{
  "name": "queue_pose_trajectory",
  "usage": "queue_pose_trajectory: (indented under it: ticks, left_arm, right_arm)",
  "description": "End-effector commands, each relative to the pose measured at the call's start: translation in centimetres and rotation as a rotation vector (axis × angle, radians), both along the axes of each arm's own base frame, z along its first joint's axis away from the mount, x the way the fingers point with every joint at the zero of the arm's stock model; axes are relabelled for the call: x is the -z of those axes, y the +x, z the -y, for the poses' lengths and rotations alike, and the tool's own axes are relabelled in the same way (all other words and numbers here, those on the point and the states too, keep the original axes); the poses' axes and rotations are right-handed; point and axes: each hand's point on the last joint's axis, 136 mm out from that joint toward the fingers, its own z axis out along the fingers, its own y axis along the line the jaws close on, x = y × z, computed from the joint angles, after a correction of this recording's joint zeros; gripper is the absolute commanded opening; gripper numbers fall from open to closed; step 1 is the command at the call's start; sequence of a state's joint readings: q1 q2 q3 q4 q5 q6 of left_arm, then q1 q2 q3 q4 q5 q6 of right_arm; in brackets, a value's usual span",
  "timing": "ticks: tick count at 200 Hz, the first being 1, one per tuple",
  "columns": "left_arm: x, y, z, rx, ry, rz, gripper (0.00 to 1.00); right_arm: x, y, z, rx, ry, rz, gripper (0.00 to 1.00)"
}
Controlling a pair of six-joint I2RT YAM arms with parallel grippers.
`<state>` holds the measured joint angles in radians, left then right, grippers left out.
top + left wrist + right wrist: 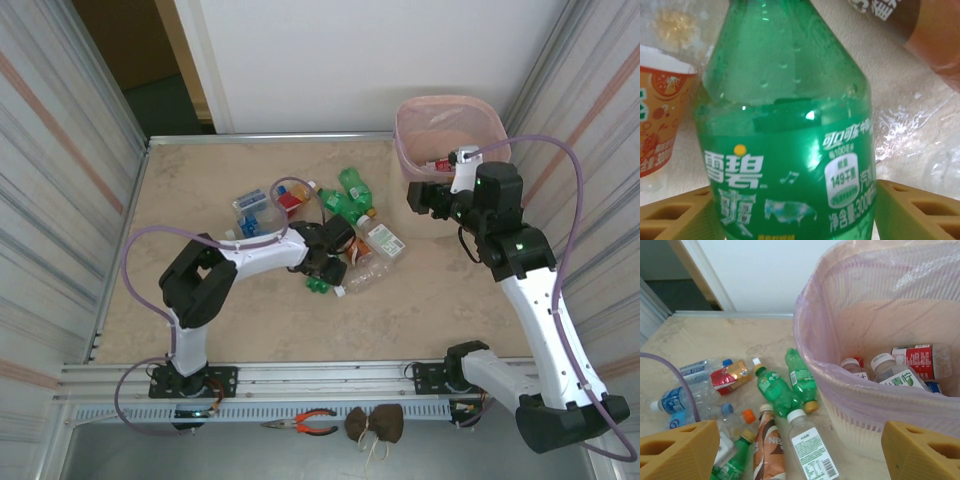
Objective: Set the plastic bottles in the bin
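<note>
Several plastic bottles lie heaped mid-table: green ones [352,195], a clear one with a white label [382,240], and blue-labelled ones [255,210]. My left gripper [328,262] is down in this heap. In the left wrist view a green bottle [790,100] stands between its yellow fingers [920,210], which sit close against both of the bottle's sides; whether they squeeze it is unclear. My right gripper [425,195] [800,442] hovers open and empty beside the left wall of the pink bin [500,125] [865,405]. Inside the bin lie a few bottles [900,375].
Corrugated walls close in the table on the left and right. A purple cable [150,240] loops by each arm. Pliers [305,422] and a brown object [375,425] lie on the front rail. A brown coffee bottle [771,450] lies in the heap near the bin.
</note>
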<state>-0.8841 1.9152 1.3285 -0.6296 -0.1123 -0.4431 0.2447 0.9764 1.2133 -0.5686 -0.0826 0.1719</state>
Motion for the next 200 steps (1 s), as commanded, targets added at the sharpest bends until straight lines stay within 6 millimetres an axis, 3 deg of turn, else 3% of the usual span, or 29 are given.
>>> queue_pose_trajectory:
  ticks: [1, 55, 101, 164, 200]
  left_arm:
    - [0.2, 0.6, 0.1, -0.020, -0.027, 0.000, 0.71]
    - [-0.3, 0.8, -0.3, -0.011, -0.033, 0.018, 0.60]
    - [-2.5, 0.7, -0.6, 0.001, -0.059, 0.054, 0.55]
    - [-10.1, -0.2, -1.7, 0.085, -0.165, 0.197, 0.55]
    - [-16.8, -1.7, 0.5, 0.294, -0.403, 0.354, 0.56]
  right_arm:
    - [-0.4, 0.0, -0.4, -0.022, -0.013, 0.020, 0.83]
    - [-0.9, -0.2, -0.2, -0.012, -0.008, 0.025, 0.82]
    - [-1.3, -0.8, 0.1, 0.007, 0.007, 0.031, 0.82]
    - [-1.5, -0.9, -0.7, -0.020, 0.078, 0.042, 0.83]
    - [-3.2, -1.3, -3.0, -0.132, 0.187, 0.083, 0.84]
